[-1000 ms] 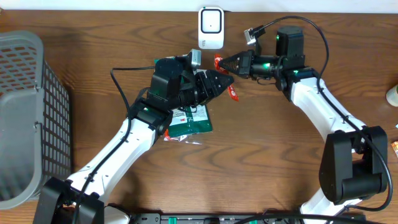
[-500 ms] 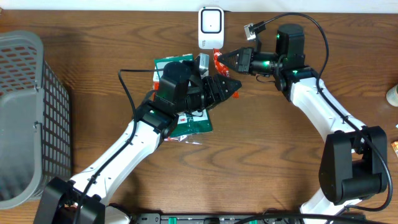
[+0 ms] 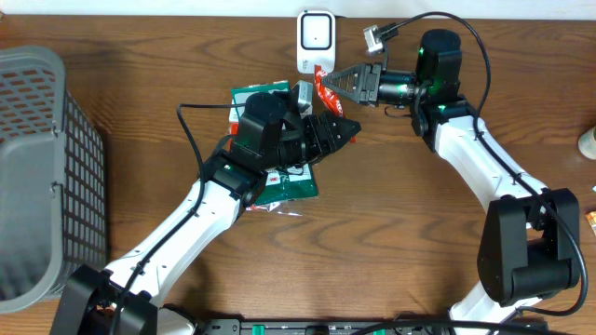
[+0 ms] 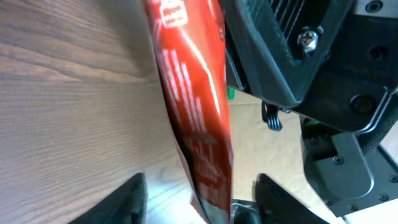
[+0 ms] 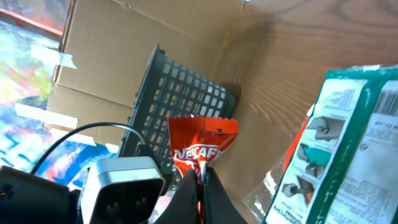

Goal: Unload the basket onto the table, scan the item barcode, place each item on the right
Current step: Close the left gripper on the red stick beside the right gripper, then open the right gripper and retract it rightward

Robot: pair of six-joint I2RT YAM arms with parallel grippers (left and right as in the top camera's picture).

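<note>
Red Nescafé sachet [image 3: 321,84] of shiny foil is off the brown wooden table [image 3: 419,242], pinched at one end by the right gripper [image 3: 331,86] and now just beside the lower edge of the white box-shaped scanner [image 3: 316,39].

At the far left stands the grey plastic mesh basket [image 3: 37,167], not involved. Next comes the flat green printed packet [image 3: 289,182], lying on the table partly under the left arm. The left gripper [image 3: 346,130] is over it; its fingers [image 4: 134,199] are apart, and in the left wrist view the sachet [image 4: 196,112] passes between them with a gap on each side, so I judge they do not hold it.

Compared with one second ago, the right gripper has raised the sachet a little, still beside the scanner. I think the handover to the left gripper is still under way. The right fingers are closed narrow on the sachet [image 5: 202,146].
</note>
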